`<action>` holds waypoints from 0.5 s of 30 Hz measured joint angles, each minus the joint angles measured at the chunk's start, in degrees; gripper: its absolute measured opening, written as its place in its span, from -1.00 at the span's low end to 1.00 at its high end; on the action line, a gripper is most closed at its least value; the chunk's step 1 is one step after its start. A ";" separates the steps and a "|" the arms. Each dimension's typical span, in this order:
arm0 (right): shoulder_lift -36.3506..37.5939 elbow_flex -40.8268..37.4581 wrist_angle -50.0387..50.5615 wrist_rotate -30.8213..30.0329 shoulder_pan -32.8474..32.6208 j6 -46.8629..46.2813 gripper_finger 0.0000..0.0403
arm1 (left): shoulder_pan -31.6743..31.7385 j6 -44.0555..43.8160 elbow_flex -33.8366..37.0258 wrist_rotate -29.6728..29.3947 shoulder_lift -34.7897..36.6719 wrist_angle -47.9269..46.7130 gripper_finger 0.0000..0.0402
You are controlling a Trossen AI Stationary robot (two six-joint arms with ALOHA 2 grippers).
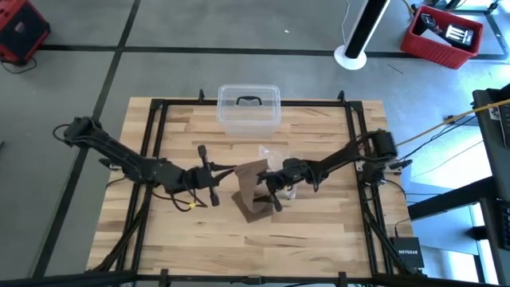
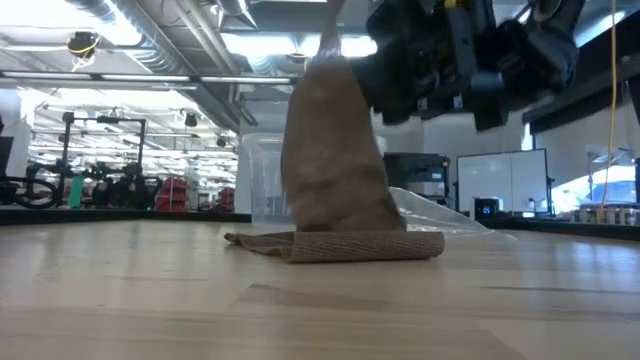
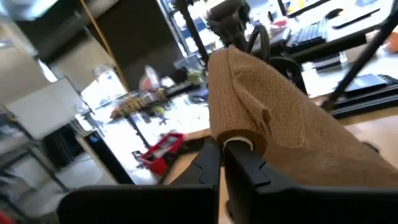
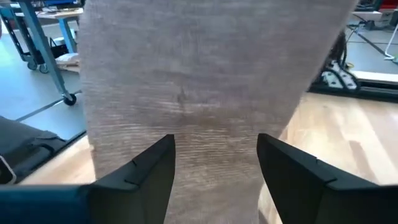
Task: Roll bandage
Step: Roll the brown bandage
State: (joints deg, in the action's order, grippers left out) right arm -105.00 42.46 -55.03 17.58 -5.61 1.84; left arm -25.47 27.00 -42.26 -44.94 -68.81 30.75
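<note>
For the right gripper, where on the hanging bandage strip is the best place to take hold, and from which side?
Grip the flat hanging span of the bandage, coming at its broad face as the open right gripper already faces it. The cloth hangs as a thin sheet, taut from the left gripper, which is shut on the rolled end, so fingers should close across its thickness.

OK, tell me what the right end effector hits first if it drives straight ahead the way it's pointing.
The bandage. Its hanging strip fills the right wrist view directly ahead of the open right end effector, whose fingers frame it without closing on it. The gap looks short, though depth is hard to judge.
</note>
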 joint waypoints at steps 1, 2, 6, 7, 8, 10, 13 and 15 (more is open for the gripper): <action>2.19 0.01 2.91 -0.40 0.01 0.36 0.14 | -0.38 1.54 -0.41 -1.04 0.32 -0.03 -1.00; 4.54 0.03 6.22 -1.62 0.00 1.30 0.14 | -0.65 2.82 -0.74 -2.18 0.64 -0.04 -1.00; 14.21 0.04 21.47 -8.16 0.00 5.86 0.14 | -1.36 6.52 -1.82 -4.96 1.55 -0.16 -1.00; 16.55 0.04 24.68 -9.91 0.00 6.45 0.14 | -1.52 6.98 -1.99 -5.69 1.68 -0.16 -1.00; 18.59 0.04 27.33 -11.55 0.00 7.20 0.14 | -1.64 7.53 -2.14 -5.76 1.72 -0.18 -1.00; 22.14 0.04 32.01 -14.62 0.02 9.34 0.14 | -1.68 7.70 -2.74 -5.81 1.72 -0.23 -1.00; 24.42 0.04 33.67 -18.62 0.02 14.03 0.14 | -1.68 7.49 -3.59 -3.39 1.77 0.17 -1.00; 24.48 0.04 31.69 -18.46 0.47 16.85 0.14 | -1.63 7.48 -3.60 -0.39 1.76 -0.05 -1.00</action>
State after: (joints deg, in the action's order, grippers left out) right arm -80.52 42.50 -23.34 -0.89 -5.13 18.69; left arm -27.11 34.48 -45.87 -45.33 -67.05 30.69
